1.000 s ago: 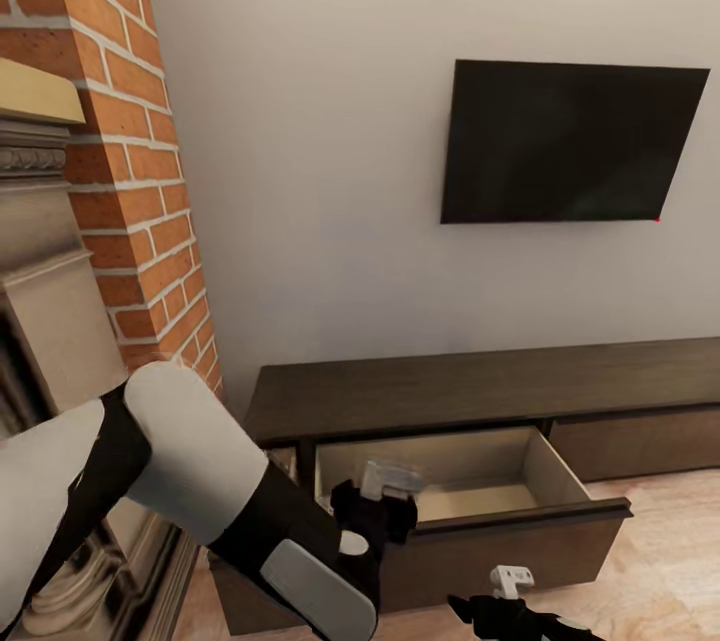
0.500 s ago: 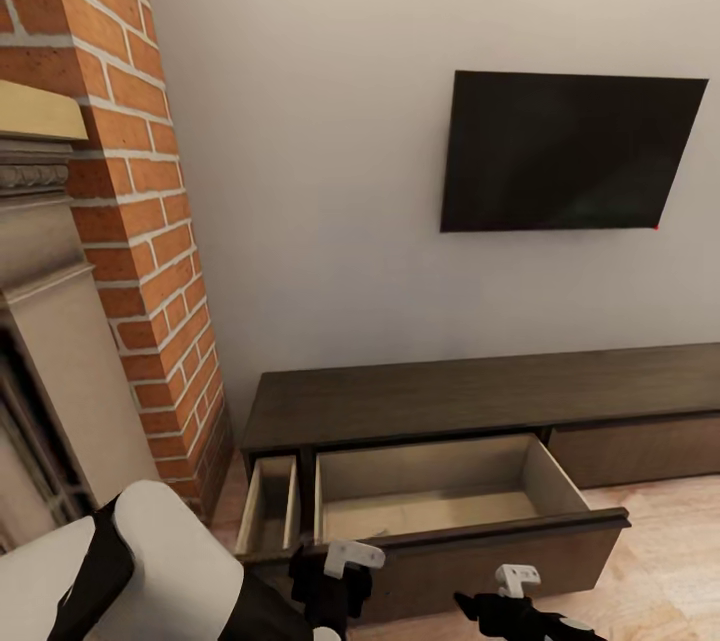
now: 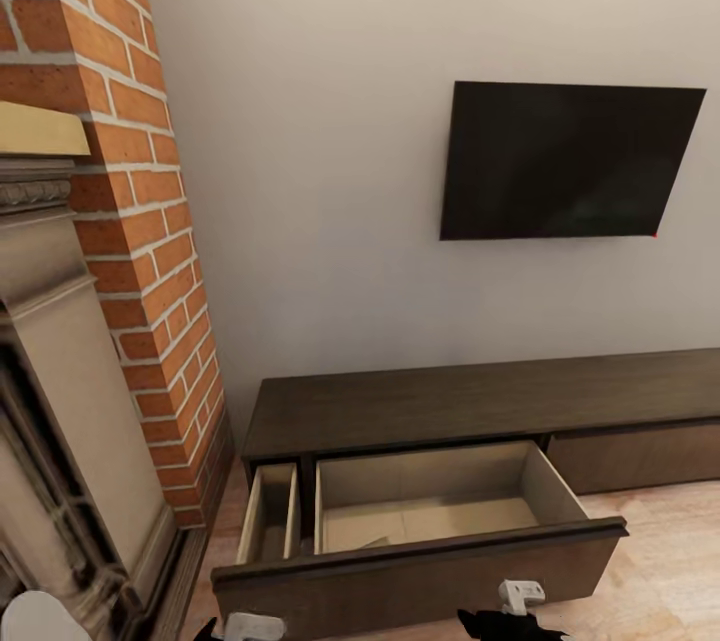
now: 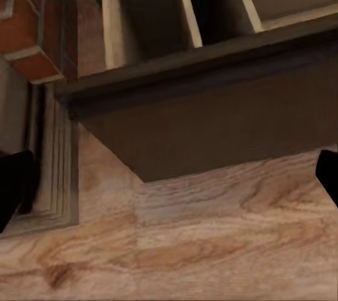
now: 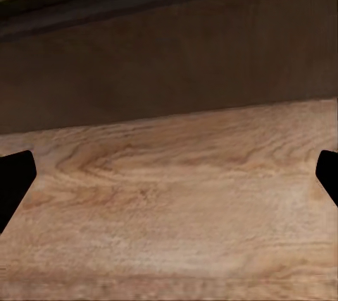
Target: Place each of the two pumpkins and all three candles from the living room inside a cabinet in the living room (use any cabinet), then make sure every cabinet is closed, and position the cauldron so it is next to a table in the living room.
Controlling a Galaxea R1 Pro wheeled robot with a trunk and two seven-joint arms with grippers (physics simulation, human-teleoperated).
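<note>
The cabinet [image 3: 480,401] runs lengthwise along the wall, drawer [image 3: 420,561] pulled out; both grippers' jaws apart.

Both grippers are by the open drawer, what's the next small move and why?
Probably back off to fetch a pumpkin or candle: left gripper and right gripper are open and empty, and the open drawer shows only a small item in its visible part.

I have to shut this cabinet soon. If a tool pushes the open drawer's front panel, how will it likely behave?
The drawer probably slides straight back rather than tipping, since it hangs level from the cabinet. Its wide front looks rigid, so a push near the middle seems safest; an off-centre one might skew it. Little shows inside, so it is likely light.
</note>
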